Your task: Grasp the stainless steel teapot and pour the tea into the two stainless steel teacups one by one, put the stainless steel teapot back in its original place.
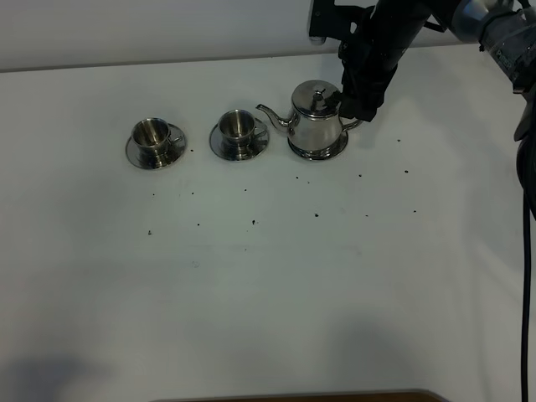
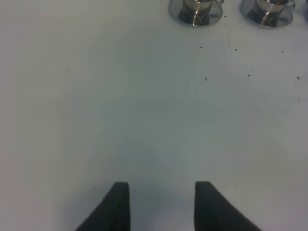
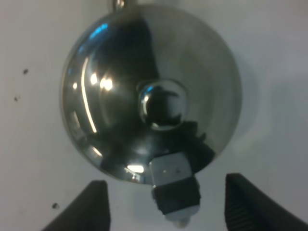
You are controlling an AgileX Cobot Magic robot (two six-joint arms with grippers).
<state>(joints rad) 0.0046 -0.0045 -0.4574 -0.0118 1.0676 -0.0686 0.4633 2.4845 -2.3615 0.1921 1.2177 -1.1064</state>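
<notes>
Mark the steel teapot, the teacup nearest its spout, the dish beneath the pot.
Shiny bell-shaped steel teapot (image 1: 315, 127): exterior high, belly.
Small steel teacup nearest the spout (image 1: 238, 125): exterior high, outer wall.
Flat round steel dish beneath the pot (image 1: 316, 156): exterior high, front rim.

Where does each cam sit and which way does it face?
High camera: off the arms, looking down at the table, left cup, middle cup, teapot; right arm shows.
Left wrist: over the table, facing both cups; left claw tips show, open.
Right wrist: straight above the teapot lid; right claw open astride the handle.
Shared: high and left wrist both see the two cups.
</notes>
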